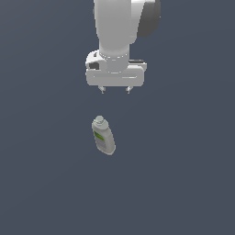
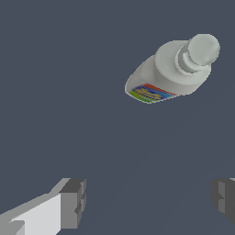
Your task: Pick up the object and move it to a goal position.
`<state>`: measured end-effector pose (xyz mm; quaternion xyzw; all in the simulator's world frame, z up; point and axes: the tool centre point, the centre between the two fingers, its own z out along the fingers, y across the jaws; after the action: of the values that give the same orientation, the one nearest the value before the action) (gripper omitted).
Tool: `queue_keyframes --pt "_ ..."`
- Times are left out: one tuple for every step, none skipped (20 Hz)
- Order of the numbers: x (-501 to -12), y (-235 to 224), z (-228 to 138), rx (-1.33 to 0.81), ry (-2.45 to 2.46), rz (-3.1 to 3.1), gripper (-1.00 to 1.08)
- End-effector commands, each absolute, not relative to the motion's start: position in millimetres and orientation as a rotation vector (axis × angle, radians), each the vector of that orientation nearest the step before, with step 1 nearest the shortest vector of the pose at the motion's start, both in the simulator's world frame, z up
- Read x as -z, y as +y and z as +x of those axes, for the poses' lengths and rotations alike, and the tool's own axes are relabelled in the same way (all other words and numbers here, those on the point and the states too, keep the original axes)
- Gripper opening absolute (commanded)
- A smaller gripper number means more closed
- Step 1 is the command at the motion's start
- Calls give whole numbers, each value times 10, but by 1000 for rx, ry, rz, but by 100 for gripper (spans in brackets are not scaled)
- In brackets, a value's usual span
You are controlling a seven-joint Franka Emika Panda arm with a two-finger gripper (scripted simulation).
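One grey tabletop (image 1: 41, 183) carries everything. Above it the hand (image 1: 115, 90) hangs with fingers spread wide and empty, well apart from the bottle (image 1: 103, 136), which stands slightly tilted toward the exterior view's left. Descending off-centre could let a fingertip (image 2: 73, 202) topple it.

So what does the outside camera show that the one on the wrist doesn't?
Only the exterior view shows the arm's white body above the gripper, plus the bottle's green-and-white label. Only the wrist view shows the grey fingers close up, spread wide, and a multicoloured label on the bottle. Both show the bottle with its round whitish cap, apart from the open gripper, on a dark plain surface.
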<state>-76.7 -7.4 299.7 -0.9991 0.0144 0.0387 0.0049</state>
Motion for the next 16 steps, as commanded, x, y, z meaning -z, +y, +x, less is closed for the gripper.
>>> queue_keyframes --pt "-2997 -74 -767 -121 45 -3129 100" --pt "-3000 -71 -765 -120 43 -3129 100" --pt "-3010 -63 -758 -115 37 -3130 100" --pt "-3027 -48 -748 -107 28 -3130 100" --pt "-3050 -27 -734 -96 15 -3131 100" --pt "-3083 2 -715 -81 -3 -3132 100" --pt "-3116 31 -697 -66 -20 -3133 100" --pt "-3145 57 -682 -53 -34 -3133 100" --pt "-3169 79 -670 -43 -44 -3134 100" --pt "-3188 97 -662 -34 -52 -3134 100" --pt "-3202 110 -657 -28 -55 -3134 100" --pt "-3209 117 -656 -25 -55 -3134 100" --pt "-3208 117 -658 -26 -53 -3134 100" --pt "-3204 112 -659 -28 -52 -3134 100" --pt "-3200 109 -659 -29 -53 -3134 100" --pt "-3197 105 -657 -30 -57 -3134 100"
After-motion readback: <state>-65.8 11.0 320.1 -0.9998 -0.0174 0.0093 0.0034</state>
